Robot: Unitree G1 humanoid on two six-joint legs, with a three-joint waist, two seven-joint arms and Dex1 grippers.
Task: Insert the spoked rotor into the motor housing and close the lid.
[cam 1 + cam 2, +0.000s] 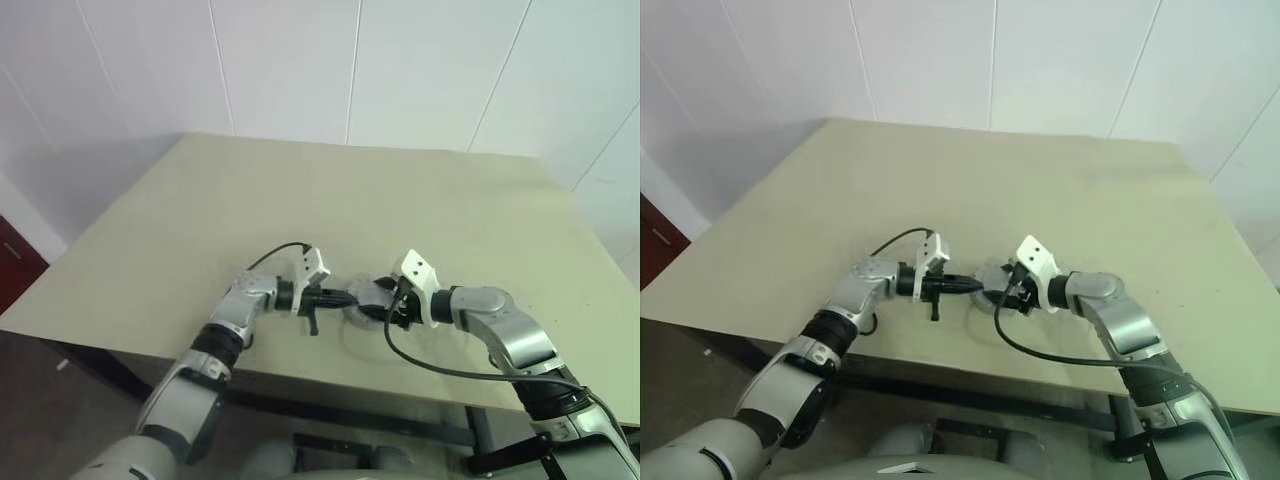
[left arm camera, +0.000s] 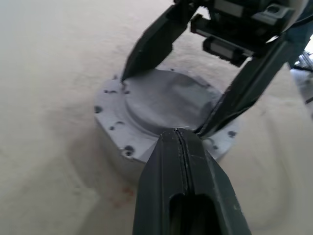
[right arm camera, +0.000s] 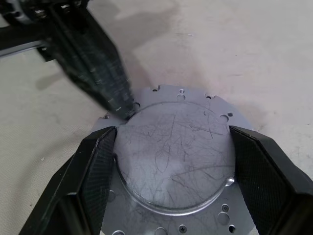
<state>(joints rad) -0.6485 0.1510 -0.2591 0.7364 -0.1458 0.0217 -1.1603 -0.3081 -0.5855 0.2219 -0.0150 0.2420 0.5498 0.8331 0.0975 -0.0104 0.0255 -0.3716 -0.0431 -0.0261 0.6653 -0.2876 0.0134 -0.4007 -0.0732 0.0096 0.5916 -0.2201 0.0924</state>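
Scratched grey metal lid (image 3: 176, 156), no legible writing

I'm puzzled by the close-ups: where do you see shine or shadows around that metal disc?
Right wrist view: a soft sheen on the scratched grey metal disc, no harsh glare; the left end effector casts a dim shadow on the table. Left wrist view: a faint shadow beside the disc's base.

You have a broad beige surface (image 1: 200, 210) before you, its top bare and matte with faint scuffs and a small reddish stain showing in the left wrist view. Behind it, toward twelve o'clock, stands a white panelled wall (image 1: 300, 60). At nine o'clock, a dark red cabinet (image 1: 15, 255) edges in beside the surface.
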